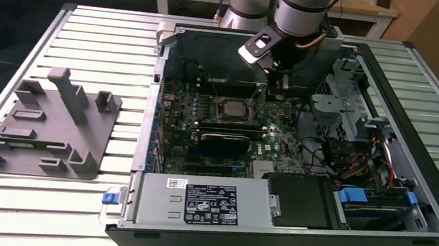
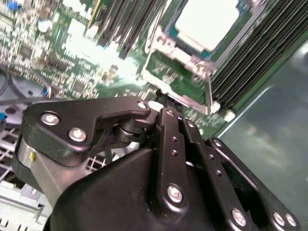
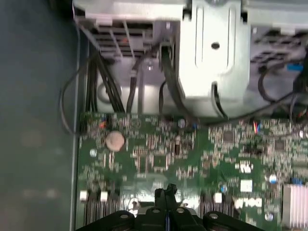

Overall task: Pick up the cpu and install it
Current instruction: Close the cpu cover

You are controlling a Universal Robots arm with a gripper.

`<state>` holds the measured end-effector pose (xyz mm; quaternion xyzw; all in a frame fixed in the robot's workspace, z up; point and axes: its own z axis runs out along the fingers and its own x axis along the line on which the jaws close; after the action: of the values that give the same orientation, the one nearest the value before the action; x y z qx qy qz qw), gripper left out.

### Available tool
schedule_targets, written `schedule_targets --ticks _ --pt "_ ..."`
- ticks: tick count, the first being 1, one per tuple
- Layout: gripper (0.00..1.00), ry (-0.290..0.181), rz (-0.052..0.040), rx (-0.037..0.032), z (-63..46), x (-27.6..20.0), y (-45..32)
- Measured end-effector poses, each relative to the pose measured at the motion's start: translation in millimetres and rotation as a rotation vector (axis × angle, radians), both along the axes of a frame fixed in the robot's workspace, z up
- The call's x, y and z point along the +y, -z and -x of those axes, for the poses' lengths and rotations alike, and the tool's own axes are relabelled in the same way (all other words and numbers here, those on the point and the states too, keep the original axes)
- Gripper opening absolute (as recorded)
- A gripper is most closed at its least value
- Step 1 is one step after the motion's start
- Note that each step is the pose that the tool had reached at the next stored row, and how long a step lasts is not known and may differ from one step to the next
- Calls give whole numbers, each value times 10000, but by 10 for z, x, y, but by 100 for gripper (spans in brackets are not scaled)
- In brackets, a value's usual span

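Note:
The cpu (image 1: 230, 106) is a silvery-white square lying flat inside the motherboard socket in the open computer case (image 1: 384, 84). In the second wrist view the cpu (image 2: 207, 21) shines bright inside the socket's metal frame (image 2: 180, 55). My gripper (image 1: 276, 90) hangs just above the board, a little to the exterior view's right of the socket and farther back. Its black fingers (image 3: 166, 193) are pressed together with nothing between them. In the second wrist view my gripper (image 2: 160, 103) ends close to a corner of the socket frame, near a thin metal lever (image 2: 208, 89).
A grey plastic fixture (image 1: 50, 128) stands on the slatted table (image 1: 106, 39) at the exterior view's left. Drive cages and cable bundles (image 1: 346, 153) fill the case's right side. A power supply (image 1: 204, 203) sits at its front. Black memory slots (image 1: 223, 123) flank the socket.

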<state>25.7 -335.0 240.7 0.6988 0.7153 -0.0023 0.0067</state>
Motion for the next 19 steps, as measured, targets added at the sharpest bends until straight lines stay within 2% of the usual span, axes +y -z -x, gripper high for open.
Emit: schedule_targets --ticks 5,11,16,17,18,19 --pt "11 7 -2 -1 151 0 2" --pt "11 9 1 0 222 0 6" --pt "11 7 0 4 224 0 6" --pt "11 7 -4 69 224 1 9" --pt "11 8 -3 182 224 1 11" --pt "11 8 1 200 224 0 9"
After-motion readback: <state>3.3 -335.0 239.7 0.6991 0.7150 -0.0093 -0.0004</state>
